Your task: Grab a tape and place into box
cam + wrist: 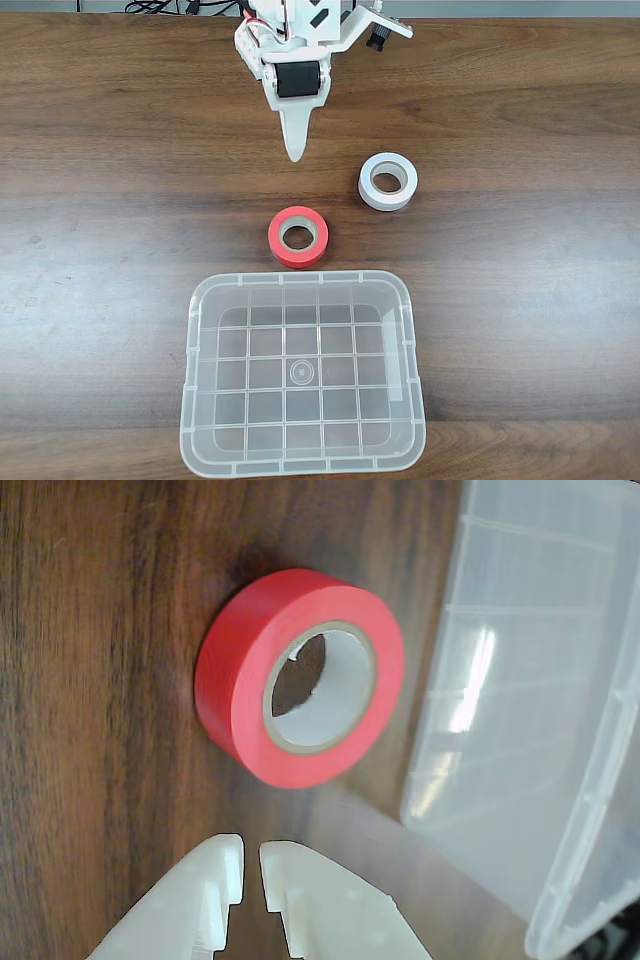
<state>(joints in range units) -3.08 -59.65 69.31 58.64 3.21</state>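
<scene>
Hovering clenched gripper (250,855) near tape (298,237); white roll (388,181) beside, box (300,285) just beyond.

You have two rolls of tape on the table (100,150): one red-orange tape (298,237) and one white roll (388,181). You have one clear plastic box (302,465), its grid floor holding zero items. One arm is on the table, carrying one gripper (296,150) with two fingers (215,880). Total loose objects for you to count: three.
</scene>
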